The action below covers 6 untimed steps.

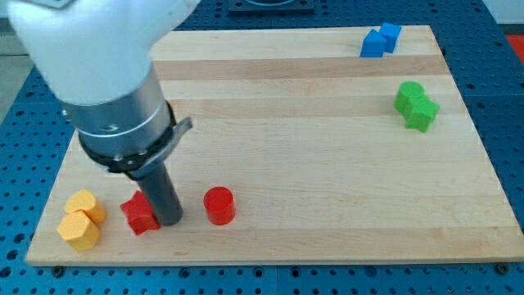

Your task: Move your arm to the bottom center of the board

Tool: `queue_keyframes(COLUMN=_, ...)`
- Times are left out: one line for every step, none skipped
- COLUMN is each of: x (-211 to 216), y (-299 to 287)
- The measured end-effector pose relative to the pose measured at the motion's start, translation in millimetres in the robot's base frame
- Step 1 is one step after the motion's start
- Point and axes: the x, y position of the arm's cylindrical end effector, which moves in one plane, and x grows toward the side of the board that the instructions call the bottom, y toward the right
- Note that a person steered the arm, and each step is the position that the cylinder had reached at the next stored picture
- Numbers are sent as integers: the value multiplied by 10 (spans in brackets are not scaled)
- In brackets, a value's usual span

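Pale wood forms the bench (311, 123), seen here with its blocks scattered toward the edges. Near the bottom-left corner two yellow blocks (82, 220) are set touching one another, one hexagonal, the other rounded and heart-like. Just to their right a red star-like block (139, 215) is met by my tip (171, 220), the dark rod's end being planted against the block's right side, along the bottom edge and left of its centre. A red cylinder (219, 205) stands a little further right, apart from the rod. At the right edge two green blocks (416, 105) are huddled together, and by the top-right corner two blue blocks (381, 39) are likewise paired. No jaws are fitted, so none can be reported spread or pressed. The rod is judged stiff and nothing need be grasped; it is only to be slid rightward, and the red cylinder, light and easily shoved, may be nudged on the way.
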Motion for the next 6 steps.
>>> queue_keyframes(x=0, y=-191)
queue_keyframes(x=0, y=-323)
queue_keyframes(x=0, y=-338)
queue_keyframes(x=186, y=34)
queue_keyframes(x=399, y=572)
queue_keyframes(x=396, y=1296)
